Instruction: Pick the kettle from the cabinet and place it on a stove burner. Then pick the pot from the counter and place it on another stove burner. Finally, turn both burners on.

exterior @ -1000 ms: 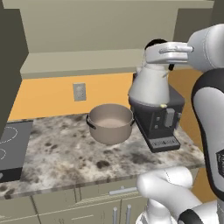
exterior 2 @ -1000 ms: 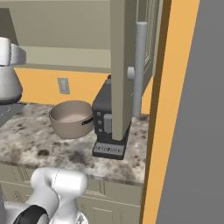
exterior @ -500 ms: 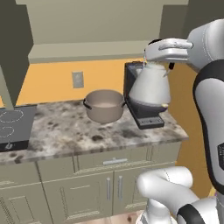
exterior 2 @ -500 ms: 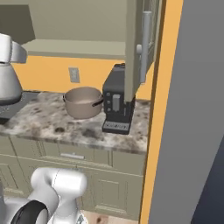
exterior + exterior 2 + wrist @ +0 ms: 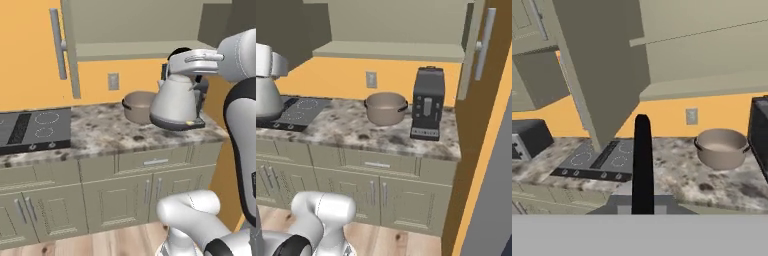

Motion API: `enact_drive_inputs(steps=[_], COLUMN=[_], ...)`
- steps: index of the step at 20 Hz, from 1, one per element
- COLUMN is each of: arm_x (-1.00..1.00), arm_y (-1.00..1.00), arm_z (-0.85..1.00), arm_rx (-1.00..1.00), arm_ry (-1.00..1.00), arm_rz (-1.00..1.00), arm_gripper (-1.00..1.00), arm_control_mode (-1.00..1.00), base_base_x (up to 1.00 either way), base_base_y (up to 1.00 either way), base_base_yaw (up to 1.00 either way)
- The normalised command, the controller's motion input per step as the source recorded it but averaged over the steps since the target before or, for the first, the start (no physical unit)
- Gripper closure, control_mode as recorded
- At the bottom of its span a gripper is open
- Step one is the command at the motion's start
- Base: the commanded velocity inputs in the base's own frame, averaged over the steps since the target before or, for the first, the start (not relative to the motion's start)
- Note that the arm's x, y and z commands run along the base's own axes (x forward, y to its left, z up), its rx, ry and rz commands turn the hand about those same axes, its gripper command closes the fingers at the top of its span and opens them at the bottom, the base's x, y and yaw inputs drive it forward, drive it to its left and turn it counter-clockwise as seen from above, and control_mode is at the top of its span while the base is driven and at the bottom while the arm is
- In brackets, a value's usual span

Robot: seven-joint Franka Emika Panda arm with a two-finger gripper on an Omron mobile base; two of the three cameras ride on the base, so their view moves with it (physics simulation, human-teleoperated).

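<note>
Rounded silver-grey kettle (image 5: 175, 102) hanging below fingers clamped on its black hoop handle, wide tan metal pot (image 5: 138, 106) on speckled granite counter (image 5: 110, 135) behind.

The small silver kettle (image 5: 174, 102) with its black hoop handle hangs upright in the air, off the counter (image 5: 107, 135). The big tan pot (image 5: 385, 107) sits on the speckled counter, well away from the dark cooktop, where the stove burner (image 5: 46, 118) is a thin white ring. The cabinet (image 5: 391, 50) shelf above looks bare, though part may be hidden.
</note>
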Motion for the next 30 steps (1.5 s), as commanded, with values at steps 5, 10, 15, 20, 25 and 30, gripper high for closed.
enact_drive_inputs(steps=[5,10,15,20,25,30], arm_x=[0.00,0.00,0.00,0.00,0.00,0.00], arm_y=[0.00,0.00,0.00,0.00,0.00,0.00], arm_z=[0.00,0.00,0.00,0.00,0.00,0.00], arm_rx=[0.00,0.00,0.00,0.00,0.00,0.00], arm_ry=[0.00,0.00,0.00,0.00,0.00,0.00], arm_rz=[0.00,0.00,0.00,0.00,0.00,0.00], arm_gripper=[1.00,1.00,1.00,1.00,1.00,1.00], arm_control_mode=[1.00,1.00,1.00,1.00,1.00,1.00], base_base_x=[0.00,0.01,0.52,0.95,0.74,0.62], base_base_y=[1.00,0.99,0.55,0.29,0.64,0.80], base_base_yaw=[0.00,0.00,0.00,0.00,0.00,-0.01])
